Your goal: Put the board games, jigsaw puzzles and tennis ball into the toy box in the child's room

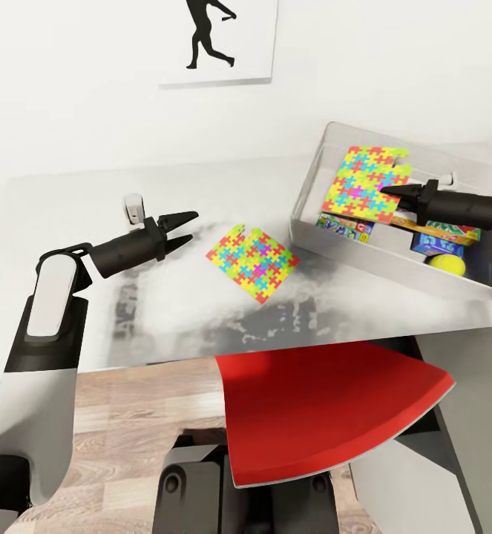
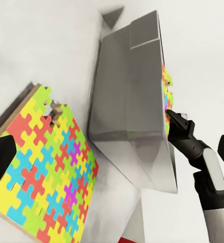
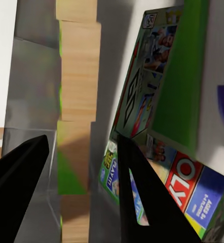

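One jigsaw puzzle [image 1: 251, 262] lies flat on the table [image 1: 75, 222], just right of my open left gripper [image 1: 186, 228]; in the left wrist view this puzzle [image 2: 46, 167] is close by. The other jigsaw puzzle [image 1: 364, 182] leans tilted inside the toy box [image 1: 364, 256]. My right gripper [image 1: 394, 194] is at its edge, fingers apart, and the puzzle's wooden edge [image 3: 77, 86] shows between them. Also in the box are the Monopoly game [image 3: 185, 177], the Skip-Bo game [image 3: 162, 91], a blue game box [image 1: 433, 245] and the tennis ball [image 1: 447, 263].
A red chair seat [image 1: 327, 408] sits under the table's front edge, right before my base. On the table behind my left gripper stands a small white object [image 1: 133, 208]. An athlete poster [image 1: 216, 37] hangs on the white wall.
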Robot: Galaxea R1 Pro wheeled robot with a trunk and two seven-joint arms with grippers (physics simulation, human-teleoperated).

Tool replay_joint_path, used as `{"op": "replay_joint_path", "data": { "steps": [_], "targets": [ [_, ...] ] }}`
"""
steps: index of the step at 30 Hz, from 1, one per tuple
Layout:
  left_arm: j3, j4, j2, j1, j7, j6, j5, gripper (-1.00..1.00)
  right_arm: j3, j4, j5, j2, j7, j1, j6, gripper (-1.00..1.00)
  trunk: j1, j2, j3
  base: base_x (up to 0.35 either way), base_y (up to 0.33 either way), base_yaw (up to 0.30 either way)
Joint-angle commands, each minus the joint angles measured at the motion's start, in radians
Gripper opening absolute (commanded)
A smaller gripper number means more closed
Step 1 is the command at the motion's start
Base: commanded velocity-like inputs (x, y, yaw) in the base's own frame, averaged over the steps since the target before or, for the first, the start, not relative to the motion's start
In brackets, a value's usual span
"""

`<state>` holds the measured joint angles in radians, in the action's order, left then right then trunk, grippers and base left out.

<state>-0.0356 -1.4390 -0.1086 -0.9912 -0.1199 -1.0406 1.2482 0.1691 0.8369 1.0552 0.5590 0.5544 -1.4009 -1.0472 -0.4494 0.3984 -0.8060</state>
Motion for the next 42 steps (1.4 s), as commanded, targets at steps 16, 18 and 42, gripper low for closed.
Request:
{"op": "replay_joint_path", "data": {
  "steps": [16,18,42],
  "targets": [
    [-0.001,-0.001,0.001,-0.001,-0.01,-0.004,-0.01,1.0,0.004,-0.02,-0.007,-0.001,0.006,-0.002,0.0,-1.0,-0.001,0.002,-0.002,0.0,0.0,0.0],
    [-0.001,-0.001,0.001,-0.001,-0.01,-0.004,-0.01,1.0,0.004,-0.023,-0.007,-0.002,0.005,-0.002,0.0,-1.0,-0.001,0.002,-0.002,0.0,0.0,0.0],
    [-0.001,-0.002,0.001,-0.004,-0.01,-0.004,-0.01,1.0,0.007,-0.039,-0.009,-0.008,0.003,-0.003,0.0,-1.0,-0.001,0.002,-0.002,0.0,0.0,0.0]
  ]
}}
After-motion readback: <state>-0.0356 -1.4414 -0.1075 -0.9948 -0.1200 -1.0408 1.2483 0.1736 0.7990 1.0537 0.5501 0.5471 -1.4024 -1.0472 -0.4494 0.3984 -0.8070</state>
